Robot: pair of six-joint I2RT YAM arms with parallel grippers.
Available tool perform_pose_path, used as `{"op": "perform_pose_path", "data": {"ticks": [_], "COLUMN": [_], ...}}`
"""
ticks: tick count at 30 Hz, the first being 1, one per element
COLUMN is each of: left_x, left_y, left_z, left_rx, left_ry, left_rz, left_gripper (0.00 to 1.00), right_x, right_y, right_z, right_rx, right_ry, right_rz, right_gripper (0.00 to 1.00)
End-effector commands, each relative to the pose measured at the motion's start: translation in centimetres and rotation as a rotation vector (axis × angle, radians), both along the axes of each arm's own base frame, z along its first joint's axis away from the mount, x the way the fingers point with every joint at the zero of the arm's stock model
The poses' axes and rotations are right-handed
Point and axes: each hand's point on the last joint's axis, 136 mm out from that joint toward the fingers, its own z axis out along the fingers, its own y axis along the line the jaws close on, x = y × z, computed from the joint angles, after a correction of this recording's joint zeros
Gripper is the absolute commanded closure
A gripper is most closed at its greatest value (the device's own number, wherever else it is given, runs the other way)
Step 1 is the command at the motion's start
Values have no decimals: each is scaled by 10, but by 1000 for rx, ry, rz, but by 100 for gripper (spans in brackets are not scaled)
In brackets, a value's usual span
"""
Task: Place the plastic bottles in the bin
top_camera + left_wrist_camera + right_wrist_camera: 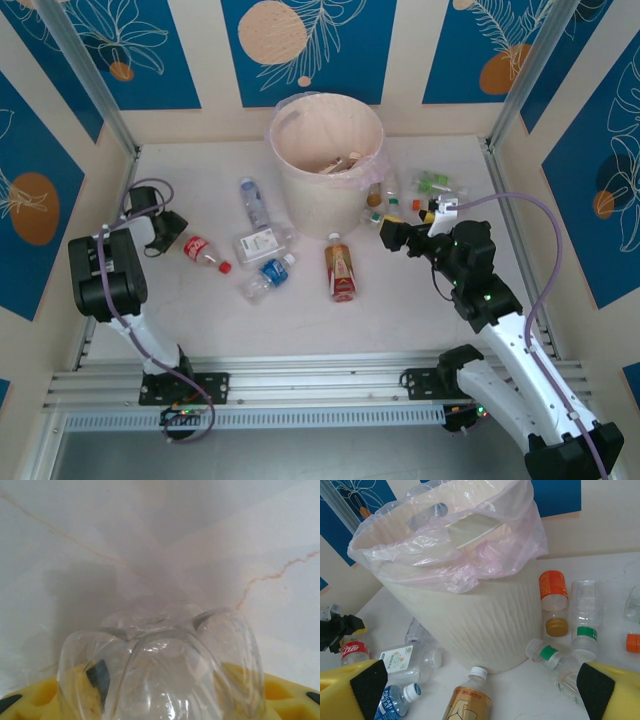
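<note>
Your left gripper [172, 238]: jaws pinching clear base of red-label bottle [203, 251]. Your right gripper [390, 235]: jaws spread wide, bin [470, 615] straight ahead, brown-label bottle [467, 705] lying between them.

bin [320, 195] cream, ribbed; liner [470, 565] pinkish-clear. red-label bottle [200, 248], blue-label bottle [272, 273], brown-label bottle [341, 272], all clear. walls [150, 50] blue, orange discs, white leaf lines. table [300, 325] white.
</note>
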Motion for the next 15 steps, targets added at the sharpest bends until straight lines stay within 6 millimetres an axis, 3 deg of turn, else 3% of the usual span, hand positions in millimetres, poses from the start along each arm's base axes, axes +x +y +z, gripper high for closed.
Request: {"op": "perform_pose_path", "data": {"ticks": [1,9,12,15], "left_x": [8,19,17,10], "left_y": [-11,-52,-73,-117], "left_z": [33,129,180,249], "left_rx": [-23,41,26,61], "left_ry": [-100,-346,-471,-642], "left_rz": [-46,-205,-252,-396], "left_gripper": [100,100,100,100], "right_x": [-2,1,5,9], "right_y": [-2,-14,-25,-36], "right_z": [1,-19,-22,-27], "right_rx": [-27,-43,-29,-5], "right_ry": [2,62,71,96], "right_rz": [8,-63,-130,-182], "right_gripper": [1,1,1,1]}}
